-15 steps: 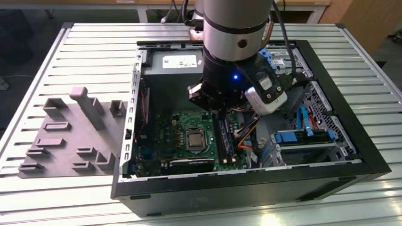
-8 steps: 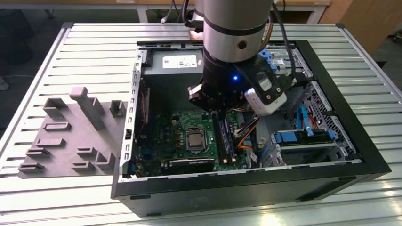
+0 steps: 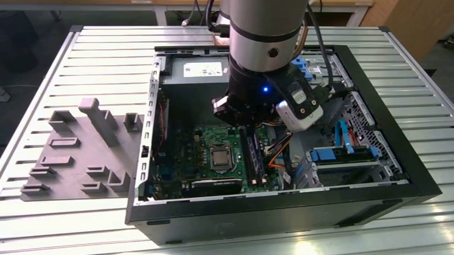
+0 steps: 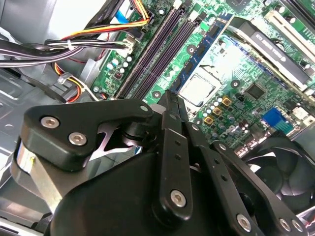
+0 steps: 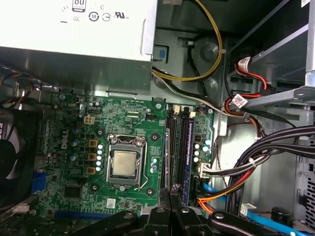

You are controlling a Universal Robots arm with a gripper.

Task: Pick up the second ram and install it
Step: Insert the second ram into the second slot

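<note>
- The hand (image 5: 170,199) is seen low inside the open computer case (image 3: 284,215), over the memory slots; its fingers (image 4: 172,147) are pressed together at the tips, and the second ram is gripped between them.
- The second ram (image 5: 170,147) is taken to be the thin dark stick held on edge by the fingertips above the board and running away from them. In the exterior view it appears as a long dark strip (image 3: 253,159) reaching out from under the hand.
- Just beside it, long slots (image 5: 188,142) are laid parallel.
- Near the hand, to one side of the slots, the processor socket (image 5: 123,164) is set flat on the green motherboard (image 5: 64,187).
- On the other side of the slots, bundled cables (image 5: 231,182) in black, red, yellow and orange are seen.
- A black fan (image 4: 283,172) is mounted past the socket.
- Beyond the far end of the slots, the grey power supply (image 5: 74,34) is fixed against the case wall.
- Well apart from the hand, outside the case, a grey holder tray (image 3: 78,159) is laid on the ribbed counter (image 3: 106,53).
</note>
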